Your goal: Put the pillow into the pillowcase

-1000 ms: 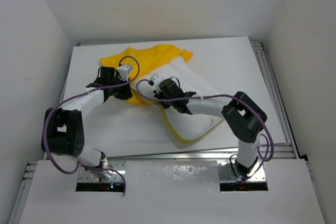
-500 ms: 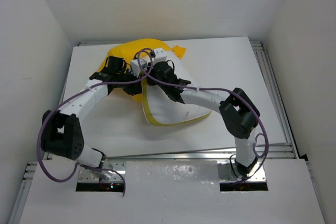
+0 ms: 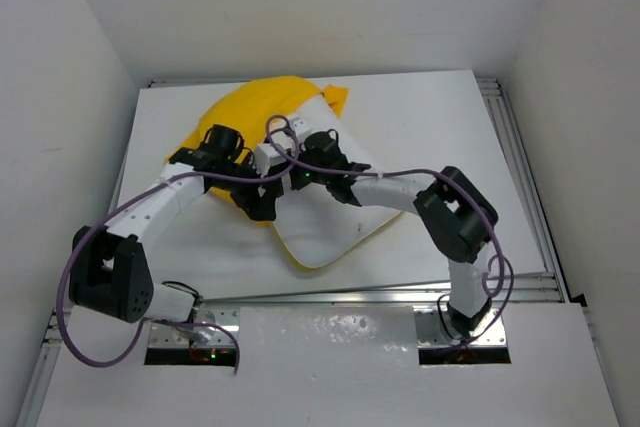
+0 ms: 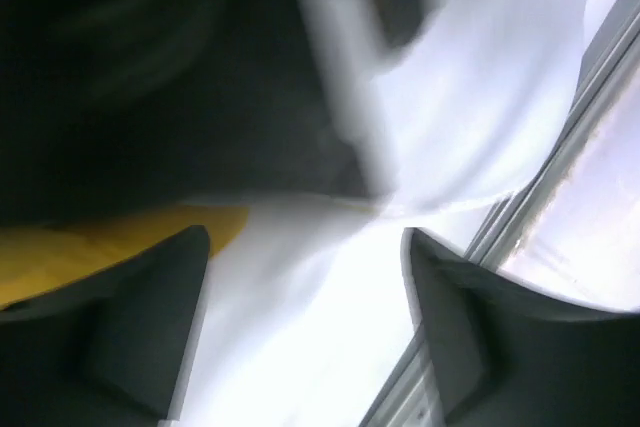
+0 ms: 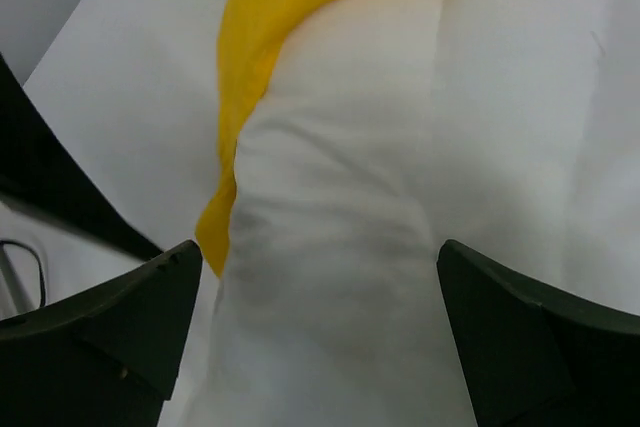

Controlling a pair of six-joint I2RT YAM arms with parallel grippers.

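The yellow pillowcase (image 3: 262,107) lies bunched at the far middle of the table. The white pillow (image 3: 325,222) sticks out of it toward the near side, with a yellow rim along its lower edge. My left gripper (image 3: 262,203) hovers at the pillow's left edge, and the left wrist view shows the left gripper (image 4: 305,247) open over blurred white fabric with yellow pillowcase (image 4: 90,242) at the left. My right gripper (image 3: 287,179) is close beside it. In the right wrist view the right gripper (image 5: 320,252) stands open above the pillow (image 5: 400,197), with the pillowcase (image 5: 275,7) beyond.
The white table (image 3: 450,127) is walled on three sides. An aluminium rail (image 3: 400,292) runs along its near edge and another down the right side. Purple cables (image 3: 400,175) loop along both arms, which cross close together over the pillow.
Both grippers have opened and let go of the fabric. The arms have drawn back from the far side, and the pillow's free end has shifted left.
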